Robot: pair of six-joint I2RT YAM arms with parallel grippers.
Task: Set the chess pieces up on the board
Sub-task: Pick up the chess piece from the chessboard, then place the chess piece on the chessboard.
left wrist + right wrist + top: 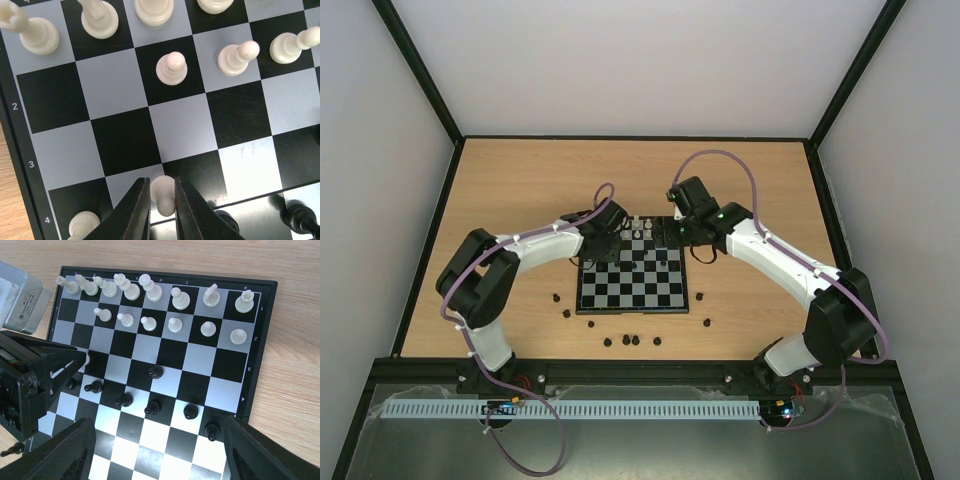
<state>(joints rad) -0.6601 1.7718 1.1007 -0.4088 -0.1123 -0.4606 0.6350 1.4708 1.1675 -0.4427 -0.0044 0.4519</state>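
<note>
The left arm (pixel 510 268) and right arm (pixel 788 262) curved inward from their bases, the left end effector (pixel 161 186) pinched on a white pawn (pixel 162 199) between its dark fingers (pixel 132 215), while the right end effector (pixel 157 426) hung with jaws spread wide.

The board (pixel 115 85) is glossy: its black and pale grey squares throw back light, and one bright square carries fine scratches. Its frame (pixel 259 352) is a duller black plastic. The white pawn (pixel 162 197) is smooth cream plastic with a soft sheen, like the other white chess pieces (pixel 171 68) — the black chess pieces (pixel 155 372) shine more. The left gripper (pixel 162 181) has fingers (pixel 131 215) of matt black plastic. The table (pixel 295 360) shows light wood grain, matt and smooth. The arm shells (pixel 775 255) are white plastic — their cables (pixel 720 152) wear a smooth lilac sheath.
</note>
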